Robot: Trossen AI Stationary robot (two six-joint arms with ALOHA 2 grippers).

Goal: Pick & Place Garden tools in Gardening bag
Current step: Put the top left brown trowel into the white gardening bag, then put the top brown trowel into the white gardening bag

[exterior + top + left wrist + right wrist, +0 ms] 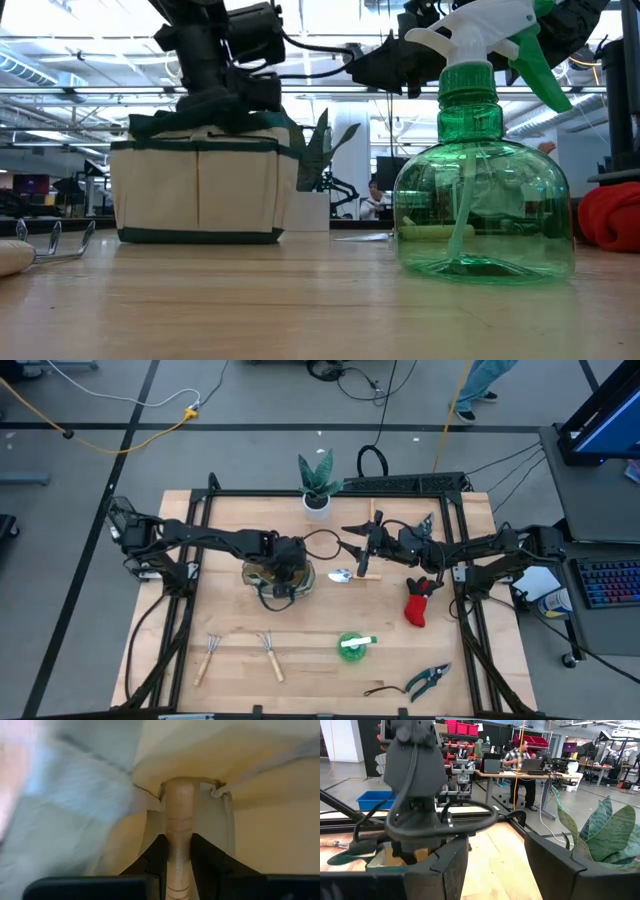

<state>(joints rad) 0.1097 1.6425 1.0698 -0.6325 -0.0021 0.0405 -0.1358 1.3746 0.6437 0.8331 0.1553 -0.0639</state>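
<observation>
While the left end effector [179, 865] pinches a wooden tool handle [180, 815] inside the bag [277, 574] at counter centre, releasing comes next; the right end effector [368, 548], spread, waits at the bag's three o'clock.

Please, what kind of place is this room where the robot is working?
It looks like a robotics lab or workshop. Beyond the wooden table stand shelves with red storage bins, a person works at a desk with computers, and cables lie across the concrete floor.
</observation>
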